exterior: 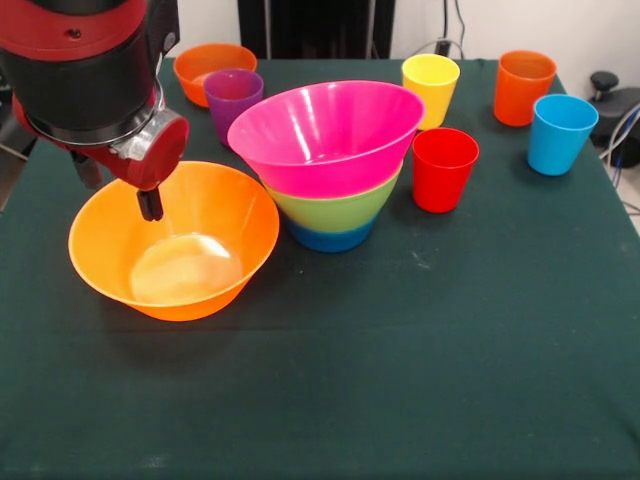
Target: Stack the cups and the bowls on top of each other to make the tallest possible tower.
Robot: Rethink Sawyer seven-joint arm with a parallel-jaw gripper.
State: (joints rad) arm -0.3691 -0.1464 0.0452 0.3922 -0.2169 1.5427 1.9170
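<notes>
1. Bowls of glossy plastic form the stack at the middle of the dark green cloth-covered tabletop [400, 380]: a small blue bowl [330, 238] at the bottom, a medium green bowl [335, 208] nested in it, and a large pink bowl [325, 135] on top, tilted slightly toward the picture's left.
2. No brand, label or writing can be read on any bowl, cup or on the arm.
3. A large orange glossy plastic bowl [215, 215] sits upright on the tabletop just left of the stack, its rim close to the green bowl but apart from it.
4. The red and black robot arm [80, 70] comes down from the upper left corner, its silver collar and red wrist hanging over the far left rim of the large orange bowl.
5. The black pincer [150, 204] points down by the large orange bowl's far left rim; two dark tips show, set apart, one over the bowl and one further left, so it is open and does not grip the rim.
6. A small orange glossy plastic bowl [205, 65] stands at the far left, with a purple plastic cup [233, 100] just in front of it.
7. A yellow plastic cup [432, 88] stands behind the pink bowl's right rim; a red plastic cup [444, 168] stands just right of the stack.
8. An orange plastic cup [524, 87] and a light blue plastic cup [560, 133] stand near each other at the far right, all cups upright and open side up.
</notes>
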